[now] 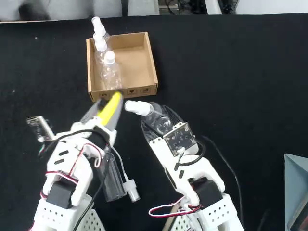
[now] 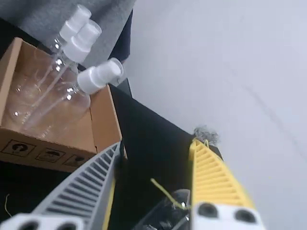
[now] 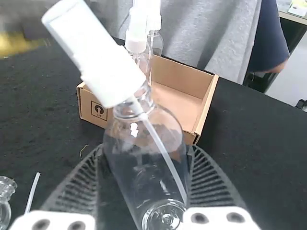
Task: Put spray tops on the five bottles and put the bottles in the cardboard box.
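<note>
Nearest us, the right gripper [image 3: 146, 153] is clamped around a clear bottle [image 3: 144, 191]. Its white spray top [image 3: 96, 67] sits tilted on the neck, just short of the cardboard box [image 1: 153, 62]. Three capped bottles [image 1: 109, 72] lean inside the box along one side wall. The left gripper [image 1: 107, 107] hovers beside the box front, jaws apart, gripping nothing we can make out. An uncapped bottle [image 1: 113, 179] and a loose sprayer [image 1: 131, 188] lie on the table [image 1: 240, 96] by the left arm.
</note>
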